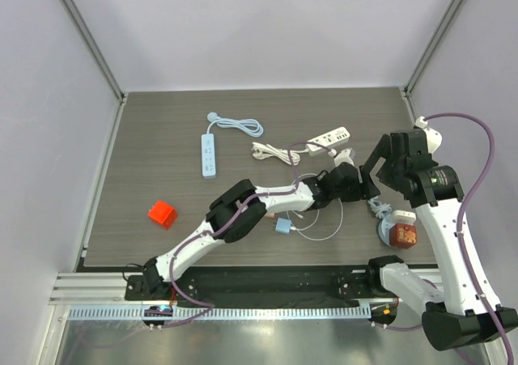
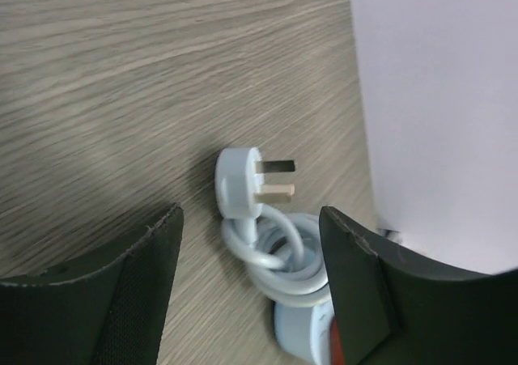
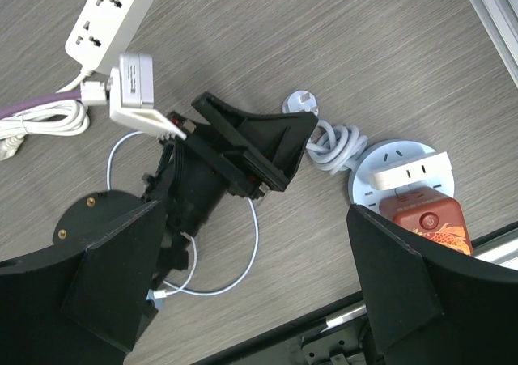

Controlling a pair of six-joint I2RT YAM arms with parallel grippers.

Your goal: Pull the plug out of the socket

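Note:
A round white socket lies at the table's near right, also in the top view. A white adapter and a red plug sit plugged in its top. Its coiled white cord ends in a loose white three-pin plug lying on the table. My left gripper is open and empty, its jaws either side of the coiled cord, just left of the socket. My right gripper is open and empty, hovering above the left gripper and the socket.
A white power strip and a second strip lie farther back with a bundled white cable. A red cube sits at the near left. A small blue adapter with a thin white cable lies under the left arm. The right wall is close.

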